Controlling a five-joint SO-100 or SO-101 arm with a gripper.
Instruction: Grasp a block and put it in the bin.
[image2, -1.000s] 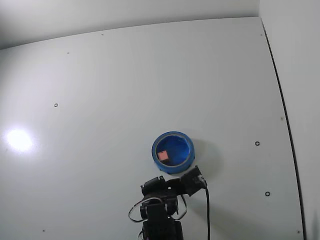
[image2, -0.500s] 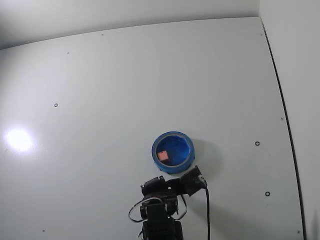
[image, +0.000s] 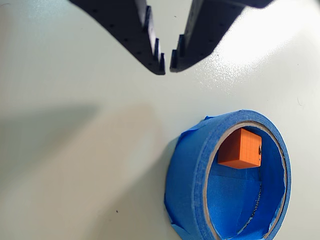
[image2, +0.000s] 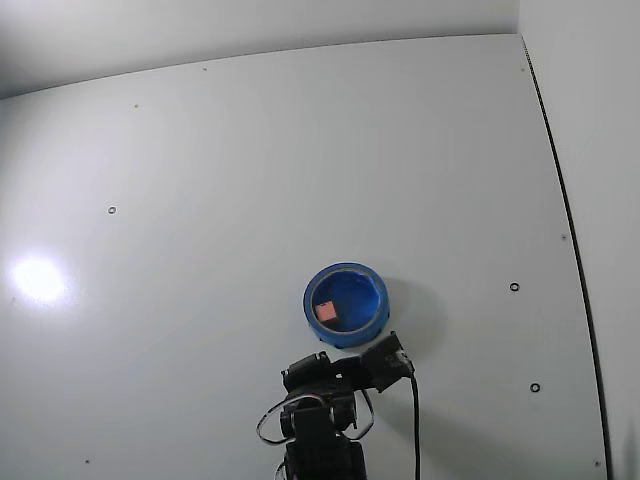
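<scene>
One block (image: 240, 149) sits inside the bin (image: 192, 165); end effector (image: 166, 64) nearly closed, empty

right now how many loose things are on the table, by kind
block: 1, orange-pink, lying inside the bin
bin: 1, blue
total: 2
The end effector holds nothing, tips nearly together.

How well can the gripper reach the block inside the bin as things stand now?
Probably yes, from above: the block lies uncovered in the open-topped bin. The gripper, nearly shut and empty, must open and clear the rim.
</scene>
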